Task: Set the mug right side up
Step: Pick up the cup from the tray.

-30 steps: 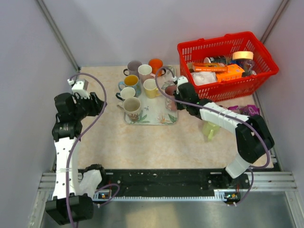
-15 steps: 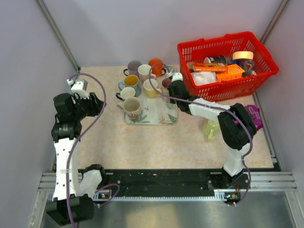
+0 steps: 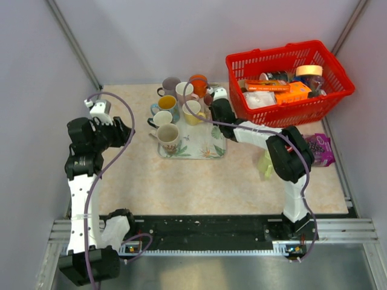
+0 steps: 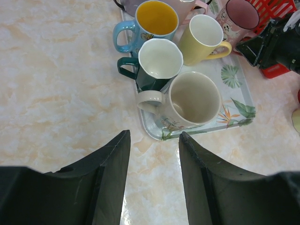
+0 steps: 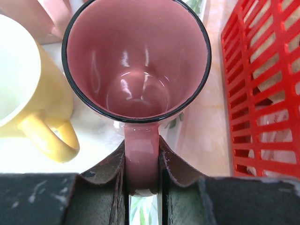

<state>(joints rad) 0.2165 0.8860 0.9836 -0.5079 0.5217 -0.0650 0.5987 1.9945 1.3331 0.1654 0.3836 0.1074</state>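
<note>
The pink mug with a dark rim has its mouth facing up at the back right corner of the floral tray. My right gripper is shut on its handle. I cannot tell whether the mug rests on the tray. The mug also shows in the left wrist view and in the top view, with my right gripper just to its right. My left gripper is open and empty over the table, left of the tray; in the top view my left gripper is at the left.
Several upright mugs fill the tray: yellow, blue, dark green, cream. A red basket of goods stands close to the right of the pink mug. A green object and a purple packet lie at the right.
My right arm has carried the pink mug from the tray's right edge back and left to its back right corner. The left arm has not moved.
</note>
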